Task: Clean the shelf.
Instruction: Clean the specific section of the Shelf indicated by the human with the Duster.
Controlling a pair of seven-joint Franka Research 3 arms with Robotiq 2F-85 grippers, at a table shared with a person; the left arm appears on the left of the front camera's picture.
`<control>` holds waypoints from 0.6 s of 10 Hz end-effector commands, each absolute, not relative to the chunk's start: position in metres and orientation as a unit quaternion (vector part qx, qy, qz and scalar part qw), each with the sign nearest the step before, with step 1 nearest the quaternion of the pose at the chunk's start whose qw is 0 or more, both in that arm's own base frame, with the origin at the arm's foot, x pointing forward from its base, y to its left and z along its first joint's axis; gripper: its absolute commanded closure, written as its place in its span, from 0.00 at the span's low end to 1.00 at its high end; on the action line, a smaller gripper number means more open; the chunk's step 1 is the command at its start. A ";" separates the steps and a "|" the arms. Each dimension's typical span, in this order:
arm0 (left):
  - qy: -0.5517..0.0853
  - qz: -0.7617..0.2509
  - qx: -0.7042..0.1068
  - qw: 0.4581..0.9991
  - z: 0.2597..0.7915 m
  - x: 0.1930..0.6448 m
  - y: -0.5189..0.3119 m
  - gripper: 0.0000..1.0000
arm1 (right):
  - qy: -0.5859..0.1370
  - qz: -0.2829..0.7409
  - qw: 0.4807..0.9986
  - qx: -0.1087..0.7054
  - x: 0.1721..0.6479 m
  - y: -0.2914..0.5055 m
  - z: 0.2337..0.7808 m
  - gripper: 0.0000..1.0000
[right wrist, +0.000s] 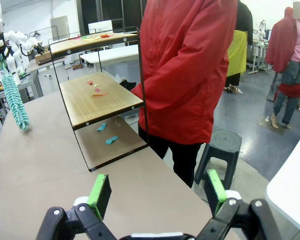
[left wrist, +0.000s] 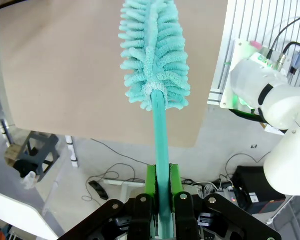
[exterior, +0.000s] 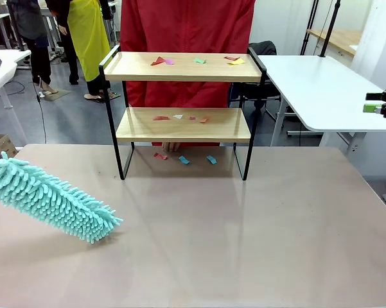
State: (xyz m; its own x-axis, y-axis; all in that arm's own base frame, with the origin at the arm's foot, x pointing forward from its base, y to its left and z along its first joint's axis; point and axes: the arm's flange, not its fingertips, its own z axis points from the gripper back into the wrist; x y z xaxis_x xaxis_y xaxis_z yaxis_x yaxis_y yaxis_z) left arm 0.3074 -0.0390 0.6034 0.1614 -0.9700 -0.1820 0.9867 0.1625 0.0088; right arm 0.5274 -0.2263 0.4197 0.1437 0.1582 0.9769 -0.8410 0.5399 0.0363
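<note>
my left claw (left wrist: pixel 162 180) is clenched on the duster (exterior: pixel 48 199) handle; my right claw (right wrist: pixel 158 189) gapes, holding nothing. the shelf (exterior: pixel 135 65) stands at 12 o'clock on the tabletop (exterior: pixel 257 231), duster at 8. it looks light and stiff, and may skid on that smooth top, so steady it by a side rail. scraps (exterior: pixel 199 61) litter both boards. a person stands close behind.

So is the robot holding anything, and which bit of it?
Yes. The left gripper grips the teal fluffy duster by its handle. The right gripper is open, holding nothing.
</note>
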 end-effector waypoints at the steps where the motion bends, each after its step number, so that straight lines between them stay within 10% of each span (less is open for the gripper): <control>1: 0.063 -0.639 0.061 0.765 0.604 0.306 -0.040 0.87 | -0.545 0.364 0.687 0.313 0.528 -0.225 0.421 0.00; 6: 0.063 -0.639 0.061 0.765 0.604 0.306 -0.040 0.87 | -0.545 0.364 0.687 0.313 0.528 -0.225 0.421 0.00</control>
State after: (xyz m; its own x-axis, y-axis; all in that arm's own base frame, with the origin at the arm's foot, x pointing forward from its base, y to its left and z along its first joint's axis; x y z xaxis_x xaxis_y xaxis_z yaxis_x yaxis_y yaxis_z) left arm 0.3074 -0.0390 0.6034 0.1614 -0.9700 -0.1820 0.9867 0.1625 0.0088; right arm 0.5274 -0.2263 0.4197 0.1437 0.1581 0.9769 -0.8410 0.5399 0.0363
